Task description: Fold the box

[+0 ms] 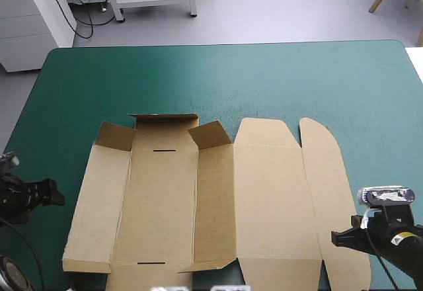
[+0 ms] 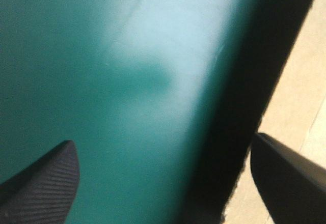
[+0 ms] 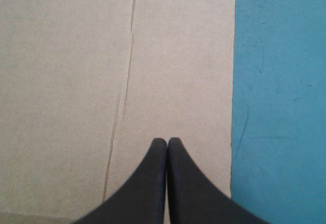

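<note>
I count one brown box and two grippers. The box lies toward the near edge of the teal-green cover, long axis left to right, walls partly raised at left, lid flat at right. My left gripper gapes empty beside it; my right gripper is closed, tips together over the lid's outer flap.

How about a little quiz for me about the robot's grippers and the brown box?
1. True or false: the right gripper is shut.
2. The left gripper is open; what shows in its gap? A) the teal-green cover B) a white T-shirt C) a red cup
3. Fill the gap: the box has raised flaps on the ___ arm's side.
Key: 1 true; 2 A; 3 left.
</note>
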Motion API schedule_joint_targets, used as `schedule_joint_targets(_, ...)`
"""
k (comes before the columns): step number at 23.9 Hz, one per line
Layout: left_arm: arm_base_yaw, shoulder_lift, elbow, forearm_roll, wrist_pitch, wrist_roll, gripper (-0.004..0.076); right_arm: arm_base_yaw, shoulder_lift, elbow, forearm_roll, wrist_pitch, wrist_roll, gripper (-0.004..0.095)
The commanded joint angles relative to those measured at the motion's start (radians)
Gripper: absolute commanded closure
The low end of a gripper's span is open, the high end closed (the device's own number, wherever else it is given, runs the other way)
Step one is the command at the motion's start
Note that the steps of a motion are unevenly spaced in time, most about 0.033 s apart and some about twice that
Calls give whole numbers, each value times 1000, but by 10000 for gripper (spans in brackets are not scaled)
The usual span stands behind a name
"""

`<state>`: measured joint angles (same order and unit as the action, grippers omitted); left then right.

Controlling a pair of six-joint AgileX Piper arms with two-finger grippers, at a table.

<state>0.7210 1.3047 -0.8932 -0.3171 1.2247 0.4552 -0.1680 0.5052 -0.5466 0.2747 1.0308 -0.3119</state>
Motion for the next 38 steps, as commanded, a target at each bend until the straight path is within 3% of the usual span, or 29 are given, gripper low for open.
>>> schedule_joint_targets(1, 2, -23, 45, -120, 74, 103, 63, 2, 6, -24, 22, -47, -4, 927)
schedule_joint_targets(7, 2, -23, 166, -263, 75, 289, 63, 2, 6, -24, 22, -47, -4, 927)
schedule_joint_targets(13, -116, -23, 257, -198, 77, 248, 80, 2, 6, -24, 22, -47, -4, 927)
schedule_joint_targets(21, -227, -23, 297, -209, 77, 229, 208, 2, 6, -24, 22, -47, -4, 927)
schedule_joint_targets(27, -229, -23, 326, -230, 77, 229, 355, 2, 6, -24, 22, -47, -4, 927)
schedule_joint_targets(34, -229, -23, 326, -246, 77, 238, 713, 2, 6, -24, 22, -47, -4, 927)
schedule_joint_targets(38, -229, -23, 308, -254, 77, 240, 734, 2, 6, -24, 22, -47, -4, 927)
